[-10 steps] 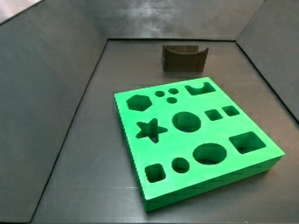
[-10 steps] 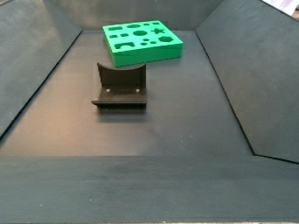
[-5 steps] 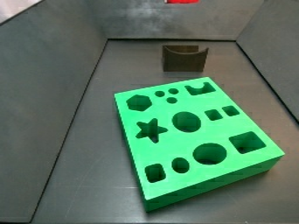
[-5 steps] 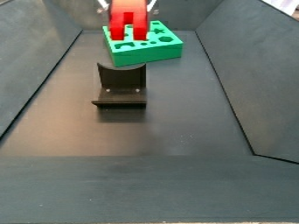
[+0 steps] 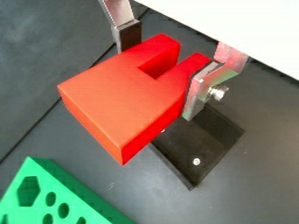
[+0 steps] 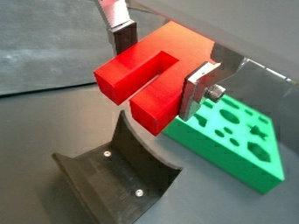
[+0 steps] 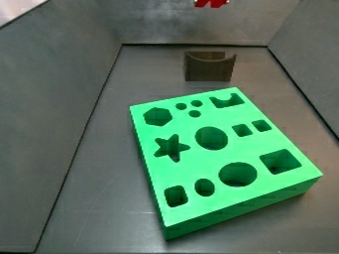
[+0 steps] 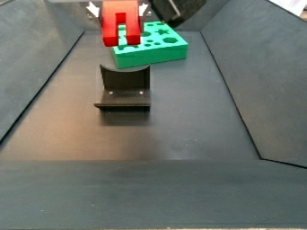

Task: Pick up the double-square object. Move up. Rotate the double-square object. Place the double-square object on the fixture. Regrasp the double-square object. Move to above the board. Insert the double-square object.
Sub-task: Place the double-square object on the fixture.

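Note:
My gripper is shut on the double-square object, a bright red notched block, with one silver finger on each side of it. Both wrist views show this; in a wrist view the block hangs in the air above the dark fixture. In a side view the gripper holds the block high above the fixture, in front of the green board. In a side view only a tip of the block shows at the upper edge, above the fixture.
The green board with its shaped cut-outs lies flat on the dark floor, apart from the fixture. Sloped dark walls close in the work area on both sides. The board also shows in a wrist view.
One second ago neither gripper nor block showed in the side views. They came in from above, and since half a second ago the block has shifted a little and turned.

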